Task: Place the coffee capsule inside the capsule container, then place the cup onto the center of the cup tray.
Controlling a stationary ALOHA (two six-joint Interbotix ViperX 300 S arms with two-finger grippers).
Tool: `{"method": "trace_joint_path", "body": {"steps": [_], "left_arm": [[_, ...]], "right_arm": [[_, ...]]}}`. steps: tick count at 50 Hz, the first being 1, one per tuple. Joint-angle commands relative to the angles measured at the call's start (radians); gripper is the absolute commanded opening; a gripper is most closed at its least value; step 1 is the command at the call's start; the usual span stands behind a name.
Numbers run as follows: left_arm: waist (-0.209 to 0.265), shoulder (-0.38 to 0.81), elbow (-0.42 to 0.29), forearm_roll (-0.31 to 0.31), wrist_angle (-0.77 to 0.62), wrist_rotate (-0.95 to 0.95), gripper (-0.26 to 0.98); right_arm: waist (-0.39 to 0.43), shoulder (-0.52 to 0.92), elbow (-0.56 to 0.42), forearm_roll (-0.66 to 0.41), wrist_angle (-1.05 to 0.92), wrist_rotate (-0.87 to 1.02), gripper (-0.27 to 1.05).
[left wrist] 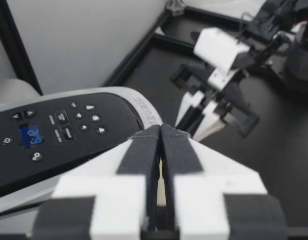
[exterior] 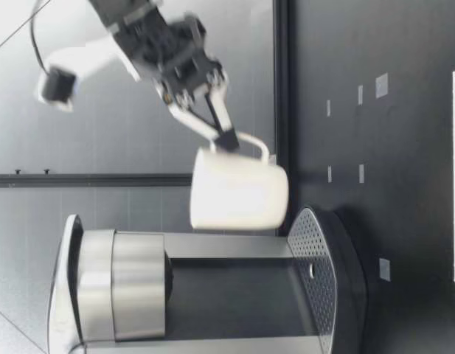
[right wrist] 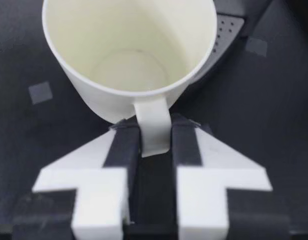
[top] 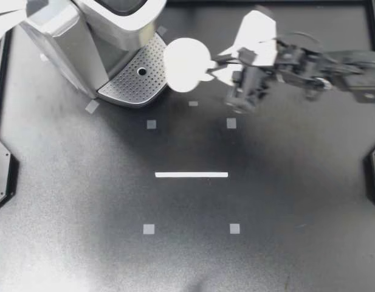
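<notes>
cup (top: 186, 64): plain off-white, inside too.
cup tray (top: 134, 85): silver, fine perforated dot grid, one larger black hole.
coffee machine (top: 53, 27): silver-grey body; black control panel (left wrist: 69, 130) with white icons and a blue display (left wrist: 29, 135).
desk (top: 266, 201): matte black, small grey squares (top: 149, 229), one white strip (top: 191, 174).
right end effector (top: 213, 67), left end effector (left wrist: 160, 145): white fingers, black pads.
</notes>
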Motion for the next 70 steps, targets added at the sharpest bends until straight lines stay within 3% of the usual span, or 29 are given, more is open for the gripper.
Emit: {"method": "trace_joint_path", "body": {"steps": [1, 29, 70], "left_arm": [[-0.002, 0.002, -0.011, 0.003, -0.011, 0.0, 0.06], [-0.002, -0.015, 0.012, 0.005, -0.028, 0.002, 0.06], [0.0, -0.017, 0.017, 0.008, -0.029, 0.002, 0.06]], "right_arm": [[0.003, 0.011, -0.057, -0.009, -0.009, 0.002, 0.16], [0.003, 0.16, -0.236, -0.06, 0.035, 0.002, 0.16], [-0.011, 0.252, -0.318, -0.086, 0.048, 0.0, 0.16]]}}
